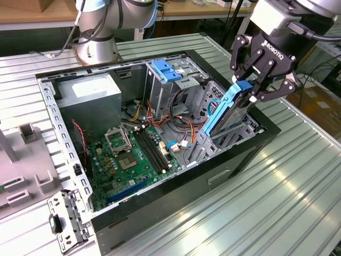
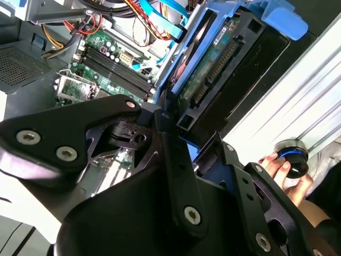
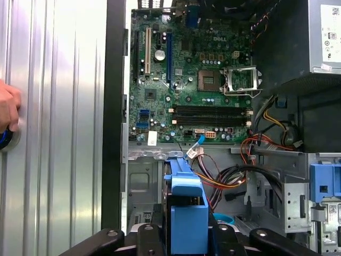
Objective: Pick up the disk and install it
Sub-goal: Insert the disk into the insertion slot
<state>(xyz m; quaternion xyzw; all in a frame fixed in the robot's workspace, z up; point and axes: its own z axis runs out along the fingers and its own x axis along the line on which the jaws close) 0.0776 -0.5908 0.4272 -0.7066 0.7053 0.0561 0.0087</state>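
- The gripper [image 1: 254, 89] is clamped on the disk's [image 1: 226, 109] upper end.
- The disk — blue-framed and tilted — sits partly inside the drive cage [image 1: 226, 140] at one end of the open computer case [image 1: 250, 152].
- A person's hand [image 3: 8, 109] holds a round black knob by the ribbed metal tabletop [image 3: 58, 133] beside the case.

The computer case [image 1: 160, 205] is lying open on the table [image 1: 277, 202]; the disk [image 1: 226, 109] is standing tilted at its drive cage, toward the exterior view's right of the motherboard [image 1: 133, 160].
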